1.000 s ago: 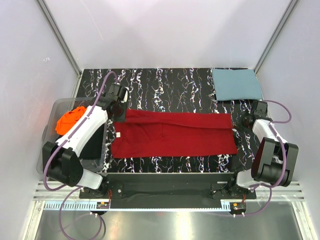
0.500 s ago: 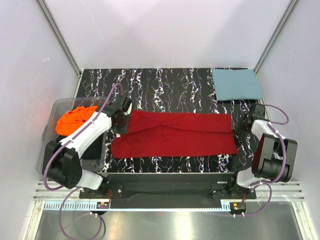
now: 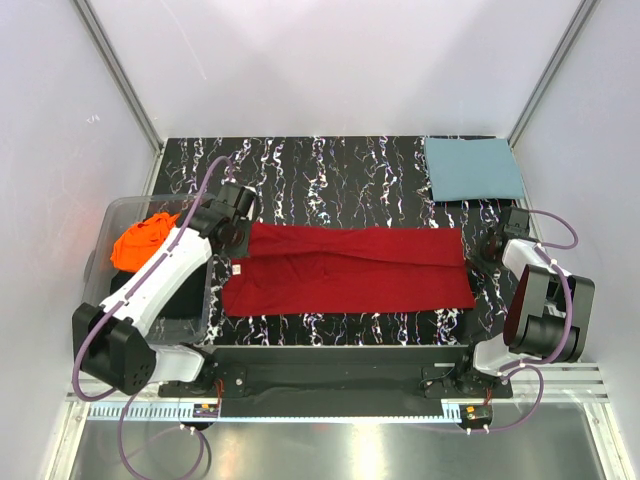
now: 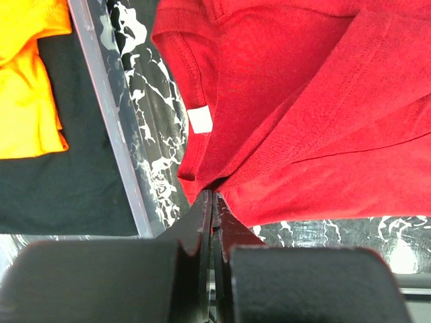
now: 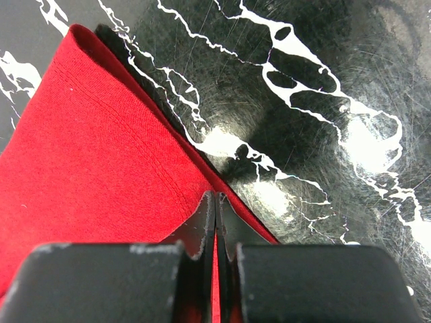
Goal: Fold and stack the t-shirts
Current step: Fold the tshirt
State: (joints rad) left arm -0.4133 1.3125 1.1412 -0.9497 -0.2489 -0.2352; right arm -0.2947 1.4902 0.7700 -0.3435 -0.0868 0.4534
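Observation:
The deep red t-shirt lies folded into a long band across the middle of the black marbled table. My left gripper is shut on its left collar end; the left wrist view shows the jaws pinching red cloth below the white tag. My right gripper is shut on the shirt's right edge, with red cloth between the jaws. The teal-blue t-shirt lies folded at the back right. The orange t-shirt lies crumpled in the bin.
A clear plastic bin stands off the table's left edge, with dark cloth in it under the orange shirt; its wall runs close beside my left gripper. White enclosure walls surround the table.
My left gripper was already at the red shirt's left end; it moved toward the front, then a little back and left, shifting the fold there. The right arm barely moved.

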